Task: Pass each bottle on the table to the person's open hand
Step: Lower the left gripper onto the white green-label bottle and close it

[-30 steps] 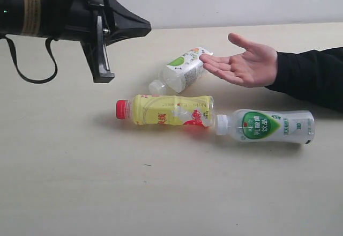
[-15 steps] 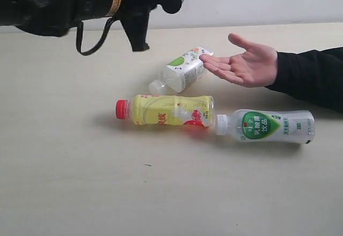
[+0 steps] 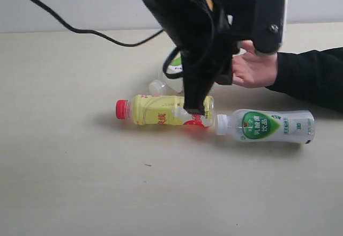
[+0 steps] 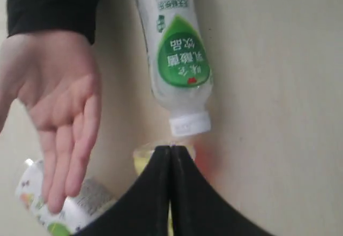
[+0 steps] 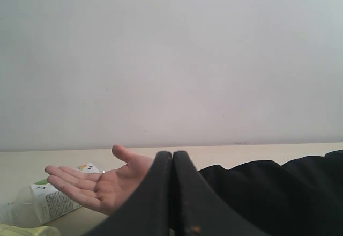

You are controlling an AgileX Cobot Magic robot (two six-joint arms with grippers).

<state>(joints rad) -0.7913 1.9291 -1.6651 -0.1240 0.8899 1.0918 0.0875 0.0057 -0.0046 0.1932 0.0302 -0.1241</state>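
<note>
Three bottles lie on the table. The yellow one with a red cap is in the middle. The clear one with a green-white label lies to its right, cap toward it. The squarish white one lies behind, mostly hidden by my left arm. My left gripper is shut and empty, its tips just above the yellow bottle's base end. The person's open hand waits palm up at the right. My right gripper is shut and empty, with the hand beyond it.
The person's black sleeve rests along the table's right side. My left arm's black body and cable hang over the back middle. A pale wall stands behind the table.
My left arm has swung from the upper left to the right and down over the yellow bottle, now covering most of the white bottle and part of the hand. Bottles and hand have not moved.
</note>
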